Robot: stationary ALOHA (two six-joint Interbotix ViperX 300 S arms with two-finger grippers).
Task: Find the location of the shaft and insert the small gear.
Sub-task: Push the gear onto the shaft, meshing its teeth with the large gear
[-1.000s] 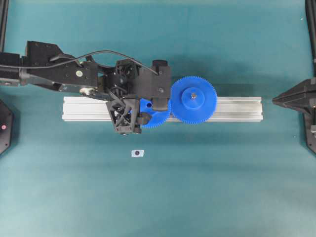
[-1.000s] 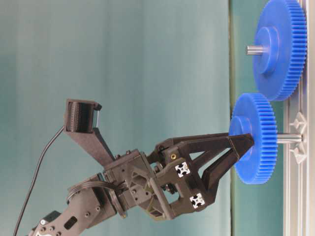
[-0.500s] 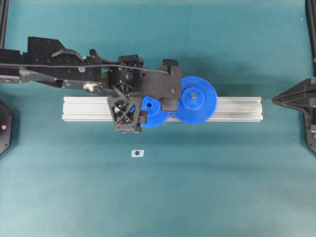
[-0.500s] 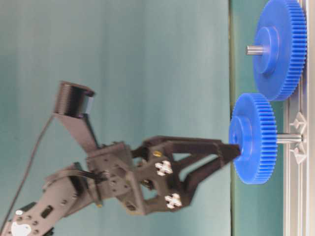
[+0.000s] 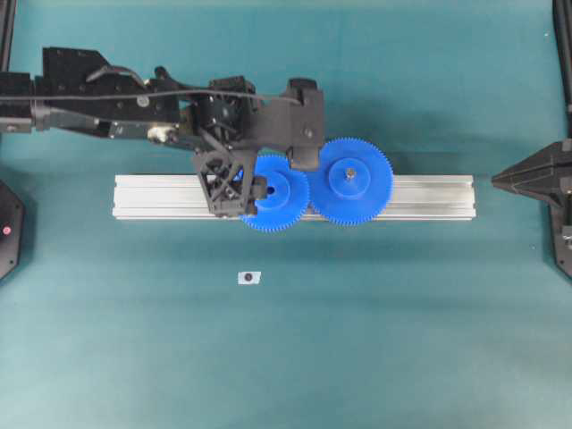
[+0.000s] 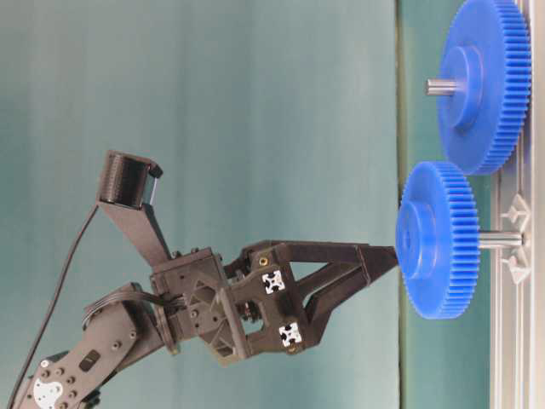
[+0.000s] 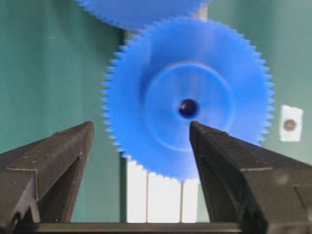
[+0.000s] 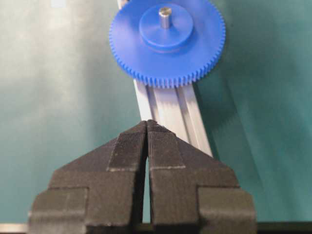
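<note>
The small gear [image 5: 279, 193] sits level on the shaft [image 6: 499, 239], a silvery pin that stands on the aluminium rail [image 5: 429, 197]; its teeth sit higher than those of the larger blue gear [image 5: 350, 180]. My left gripper [image 6: 385, 261] hangs open just above the small gear's hub, holding nothing. In the left wrist view the small gear [image 7: 161, 92] lies past the spread fingers [image 7: 214, 146] of this gripper [image 7: 141, 126], with a dark centre hole. My right gripper [image 8: 147, 124] is shut and empty; it rests at the right edge, off the rail's end [image 5: 523, 179].
The larger gear [image 8: 167, 41] carries its own pin [image 8: 165, 13] on the rail [image 8: 168, 109]. A small white tag with a dark dot [image 5: 249, 277] lies on the teal mat in front of the rail. Black frame posts stand at the corners.
My left gripper, its fingers earlier astride the small gear's hub, has lifted off and drawn back toward the far side, still open. The gear stays on the shaft. The right arm is still.
</note>
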